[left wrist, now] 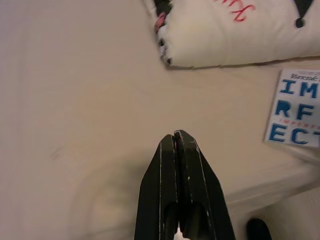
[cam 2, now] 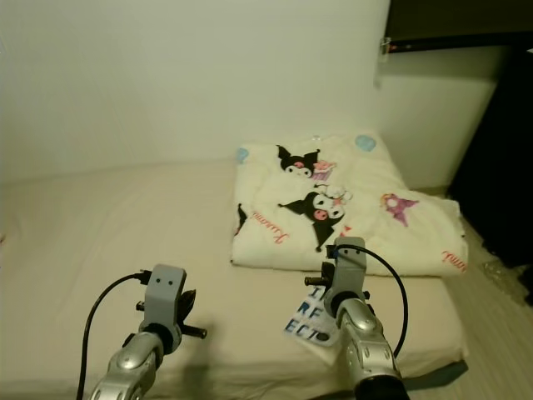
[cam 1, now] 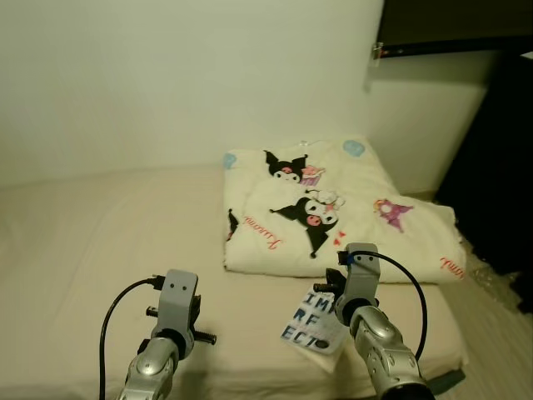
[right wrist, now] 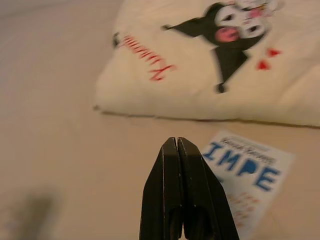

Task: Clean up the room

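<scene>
The right gripper [right wrist: 177, 142] has its two black fingers pressed flat together with nothing between them, and it hovers over the beige mattress [cam 1: 100, 242] just beside a white booklet [right wrist: 250, 175] printed with large blue letters. In the head views this booklet [cam 1: 314, 327] lies flat near the front edge of the mattress, partly hidden by the right arm's silver wrist. The left gripper [left wrist: 176, 136] is likewise fully closed and empty, poised above bare mattress, with the booklet [left wrist: 295, 107] off to its side and well apart from its tips. Just beyond the booklet, and close to it, sits a folded cream blanket [cam 1: 341, 208] patterned with black cartoon characters, pink and red details and red script lettering; it rests on the far right part of the mattress, against the plain white wall [cam 1: 183, 75]. The blanket's near folded edge shows in both wrist views. To the right of the bed stands dark furniture [cam 1: 500, 167], and a strip of pale floor [cam 1: 500, 317] shows beside the mattress's right edge. A black cable loops from each wrist.
</scene>
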Tool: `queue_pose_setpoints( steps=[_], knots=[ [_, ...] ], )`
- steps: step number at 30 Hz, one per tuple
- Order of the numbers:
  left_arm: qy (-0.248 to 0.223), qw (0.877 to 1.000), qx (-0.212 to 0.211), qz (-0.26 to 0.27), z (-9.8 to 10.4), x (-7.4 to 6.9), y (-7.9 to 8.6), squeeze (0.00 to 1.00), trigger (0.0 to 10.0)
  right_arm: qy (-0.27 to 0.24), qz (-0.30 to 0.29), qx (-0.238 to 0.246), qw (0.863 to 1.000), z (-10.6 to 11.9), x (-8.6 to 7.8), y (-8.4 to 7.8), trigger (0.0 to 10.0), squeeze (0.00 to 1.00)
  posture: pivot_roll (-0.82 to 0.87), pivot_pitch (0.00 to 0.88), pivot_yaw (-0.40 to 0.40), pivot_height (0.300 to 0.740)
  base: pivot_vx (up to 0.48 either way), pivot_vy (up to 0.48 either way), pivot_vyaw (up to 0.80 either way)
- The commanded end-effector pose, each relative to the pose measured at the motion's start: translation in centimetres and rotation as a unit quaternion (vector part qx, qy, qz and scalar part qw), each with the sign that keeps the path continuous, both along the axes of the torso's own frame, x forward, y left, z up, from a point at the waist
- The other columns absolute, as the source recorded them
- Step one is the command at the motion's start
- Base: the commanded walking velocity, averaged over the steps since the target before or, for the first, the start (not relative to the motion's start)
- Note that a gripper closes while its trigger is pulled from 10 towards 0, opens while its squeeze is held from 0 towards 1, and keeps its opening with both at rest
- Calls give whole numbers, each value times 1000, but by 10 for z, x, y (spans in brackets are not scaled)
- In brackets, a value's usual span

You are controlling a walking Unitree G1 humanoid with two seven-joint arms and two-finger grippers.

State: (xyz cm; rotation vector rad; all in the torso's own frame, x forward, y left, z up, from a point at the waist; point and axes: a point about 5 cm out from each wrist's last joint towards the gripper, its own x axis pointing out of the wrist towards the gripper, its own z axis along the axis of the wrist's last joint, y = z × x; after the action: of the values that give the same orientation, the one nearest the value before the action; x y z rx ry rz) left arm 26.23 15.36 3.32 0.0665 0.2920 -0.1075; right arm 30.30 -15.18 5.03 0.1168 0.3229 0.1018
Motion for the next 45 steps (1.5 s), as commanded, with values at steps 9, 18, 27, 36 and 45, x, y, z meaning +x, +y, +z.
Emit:
queue_pose_setpoints(
  steps=[9,18,27,36,45],
  knots=[
    [0,1000,-2,-2,-3,-4,7,0,10000,-7,-17,-14,1000,2,2,-3,10000,0,-65,76,40,740,0,0,0],
    [-12,1000,-20,-5,2,-4,9,0,10000,-12,-33,-12,999,3,1,-11,10000,0,-70,77,39,710,0,0,0],
    [-13,1000,-18,-9,1,-4,6,0,10000,-15,-32,-10,999,5,2,-11,10000,0,-70,81,36,685,0,0,0],
    [-12,1000,-19,-20,0,-4,1,0,10000,-14,-37,-4,999,4,2,-12,10000,0,-70,80,33,645,0,0,0],
    [-9,1000,-15,-18,-1,-4,3,0,10000,-9,-39,-4,999,2,0,-14,10000,0,-73,82,37,610,0,0,0]
  ],
)
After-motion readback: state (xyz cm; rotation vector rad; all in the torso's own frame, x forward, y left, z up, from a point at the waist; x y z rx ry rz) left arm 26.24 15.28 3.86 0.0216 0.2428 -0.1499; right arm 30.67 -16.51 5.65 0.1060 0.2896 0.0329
